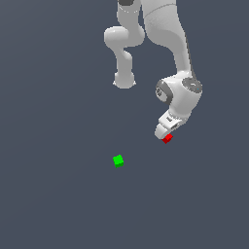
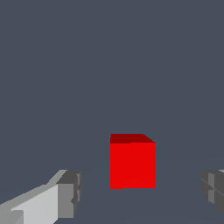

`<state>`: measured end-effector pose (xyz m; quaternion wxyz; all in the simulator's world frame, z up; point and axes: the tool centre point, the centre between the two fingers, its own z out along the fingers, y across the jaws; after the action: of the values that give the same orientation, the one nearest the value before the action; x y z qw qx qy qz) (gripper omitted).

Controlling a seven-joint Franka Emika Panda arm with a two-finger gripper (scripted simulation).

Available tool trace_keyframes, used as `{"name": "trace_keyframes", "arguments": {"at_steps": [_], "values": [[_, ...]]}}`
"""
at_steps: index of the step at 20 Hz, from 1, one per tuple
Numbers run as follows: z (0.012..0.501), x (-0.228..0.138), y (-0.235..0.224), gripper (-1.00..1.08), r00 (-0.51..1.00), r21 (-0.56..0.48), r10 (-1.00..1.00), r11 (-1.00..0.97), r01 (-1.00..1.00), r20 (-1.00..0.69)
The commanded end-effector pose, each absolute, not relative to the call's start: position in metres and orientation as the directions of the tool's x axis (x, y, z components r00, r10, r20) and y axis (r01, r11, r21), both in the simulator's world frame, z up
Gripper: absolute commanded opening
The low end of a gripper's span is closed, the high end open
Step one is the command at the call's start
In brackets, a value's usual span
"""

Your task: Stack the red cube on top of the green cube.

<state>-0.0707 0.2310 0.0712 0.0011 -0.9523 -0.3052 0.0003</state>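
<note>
The red cube lies on the dark grey floor, directly under my white gripper. In the wrist view the red cube sits between my two fingertips, with clear gaps on both sides, so the gripper is open and not touching it. The green cube lies on the floor well to the exterior view's left of the red cube and a little nearer the camera. The green cube is out of the wrist view.
The robot's white arm and base rise behind the cubes in the exterior view. The plain dark grey floor spreads all around.
</note>
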Motion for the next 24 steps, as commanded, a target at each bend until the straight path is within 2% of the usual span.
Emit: {"name": "trace_keyframes", "arguments": {"at_steps": [1, 16, 17, 24], "values": [[0.069, -0.071, 0.231, 1.0, 0.814, -0.002, 0.581, -0.814, 0.581, 0.0], [0.02, -0.073, 0.232, 1.0, 0.81, 0.0, 0.587, -0.81, 0.587, 0.0], [0.02, -0.073, 0.232, -1.0, 0.81, 0.0, 0.587, -0.81, 0.587, 0.0], [0.02, -0.073, 0.232, -1.0, 0.81, 0.0, 0.587, -0.81, 0.587, 0.0]]}}
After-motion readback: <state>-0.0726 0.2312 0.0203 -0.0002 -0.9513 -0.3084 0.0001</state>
